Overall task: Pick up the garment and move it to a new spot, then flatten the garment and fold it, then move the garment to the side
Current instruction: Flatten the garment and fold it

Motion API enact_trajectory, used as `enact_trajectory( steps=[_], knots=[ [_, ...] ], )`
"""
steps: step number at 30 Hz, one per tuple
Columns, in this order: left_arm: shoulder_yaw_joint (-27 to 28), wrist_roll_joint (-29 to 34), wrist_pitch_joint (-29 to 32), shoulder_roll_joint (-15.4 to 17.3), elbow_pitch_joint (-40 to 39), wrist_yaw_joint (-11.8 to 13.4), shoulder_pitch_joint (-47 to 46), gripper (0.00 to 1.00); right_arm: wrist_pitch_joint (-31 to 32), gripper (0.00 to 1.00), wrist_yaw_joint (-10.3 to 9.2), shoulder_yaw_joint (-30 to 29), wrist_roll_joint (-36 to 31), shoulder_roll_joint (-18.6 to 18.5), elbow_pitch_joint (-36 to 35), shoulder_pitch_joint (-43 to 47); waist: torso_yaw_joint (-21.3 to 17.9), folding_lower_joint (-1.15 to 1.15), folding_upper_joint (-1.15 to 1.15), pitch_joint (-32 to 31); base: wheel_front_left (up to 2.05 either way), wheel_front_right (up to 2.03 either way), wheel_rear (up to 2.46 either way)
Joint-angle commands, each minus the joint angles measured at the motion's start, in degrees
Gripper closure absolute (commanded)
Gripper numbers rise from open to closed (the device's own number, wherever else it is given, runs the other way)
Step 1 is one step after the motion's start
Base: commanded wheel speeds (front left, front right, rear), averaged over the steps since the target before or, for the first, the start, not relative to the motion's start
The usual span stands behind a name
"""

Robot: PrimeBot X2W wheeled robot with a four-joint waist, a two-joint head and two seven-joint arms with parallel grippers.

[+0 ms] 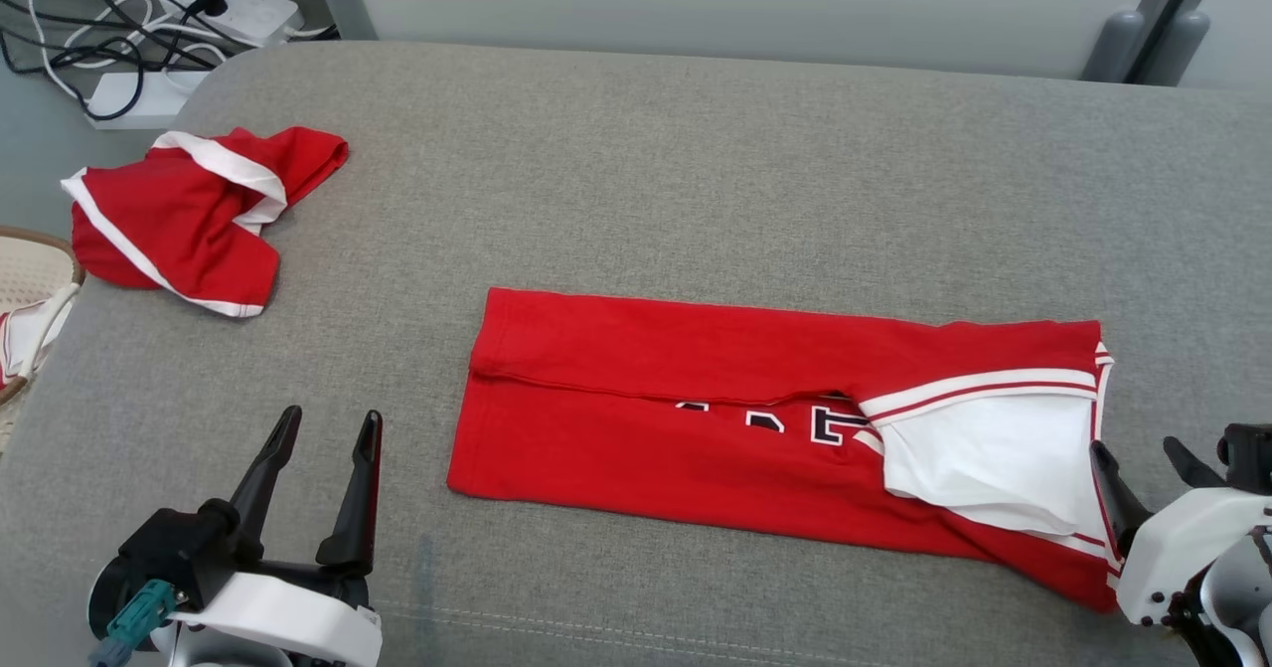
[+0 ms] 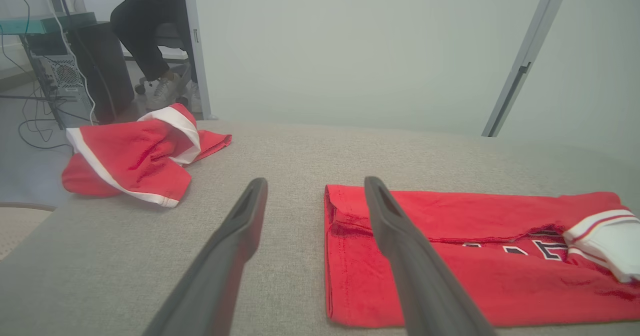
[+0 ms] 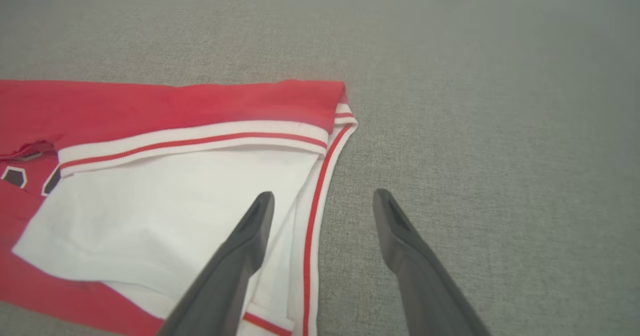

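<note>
A red garment (image 1: 696, 418) with white sleeve and striped trim lies folded into a long strip across the middle of the grey padded table (image 1: 696, 170). It shows again in the left wrist view (image 2: 450, 256) and the right wrist view (image 3: 150, 176). My left gripper (image 1: 328, 426) stands open near the table's front left, a short way left of the garment's left end, nothing between its fingers (image 2: 235, 236). My right gripper (image 1: 1143, 458) is open at the garment's right end, one finger (image 3: 250, 241) above the white sleeve, the other (image 3: 395, 231) above bare table.
A second red and white garment (image 1: 189, 220) lies crumpled at the table's far left corner. A woven basket (image 1: 30, 279) sits past the left edge. Power strips and cables (image 1: 149, 31) lie on the floor behind. A seated person's legs (image 2: 145, 30) appear far back.
</note>
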Motion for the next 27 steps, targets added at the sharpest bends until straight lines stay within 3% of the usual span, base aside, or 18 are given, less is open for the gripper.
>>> enact_trajectory(
  steps=[1, 7, 17, 18, 19, 20, 27],
  knots=[
    [2.18, 0.46, -0.57, 0.93, -0.64, -0.39, -3.19, 0.00, 0.53, 0.00, 0.08, 2.19, 1.11, -1.78, 0.41, -2.15, 0.94, 0.00, 0.00, 0.75, 0.00, 0.00, 0.00],
    [2.48, 0.46, -0.68, 0.38, 0.47, -1.04, -3.69, 0.00, 3.91, 0.00, 0.08, 5.22, 4.10, -2.52, 7.49, -5.06, 1.84, 0.00, 0.00, 1.77, 0.00, 0.00, 0.00],
    [3.29, 1.01, -0.78, -0.13, 0.94, -1.79, -4.63, 0.00, 9.21, 0.00, 0.08, 10.87, 11.45, -2.75, 12.90, -9.13, 1.71, 0.00, 0.00, 3.00, 0.00, 0.00, 0.00],
    [3.33, 1.07, -0.79, -0.21, 0.98, -1.85, -4.68, 0.00, 9.80, 0.41, 0.08, 11.70, 12.44, -2.79, 12.95, -9.35, 1.64, 0.00, 0.00, 3.05, 0.00, 0.00, 0.00],
    [3.36, 1.12, -0.79, -0.28, 1.03, -1.92, -4.71, 0.00, 10.07, 0.76, 0.08, 12.42, 13.31, -2.96, 12.87, -9.56, 1.58, 0.00, 0.00, 3.08, 0.00, 0.00, 0.00],
    [3.39, 1.16, -0.79, -0.35, 1.08, -1.97, -4.75, 0.00, 10.50, 1.00, 0.08, 13.03, 14.11, -3.12, 12.93, -9.71, 1.51, 0.00, 0.00, 3.10, 0.00, 0.00, 0.00],
    [3.82, 1.37, -0.81, -0.79, 1.23, -2.05, -4.51, 0.00, 9.12, 1.00, 0.08, 12.71, 17.96, -5.48, 13.39, -10.11, 0.62, 0.00, 0.00, 3.13, 0.00, 0.00, 0.00]
  ],
)
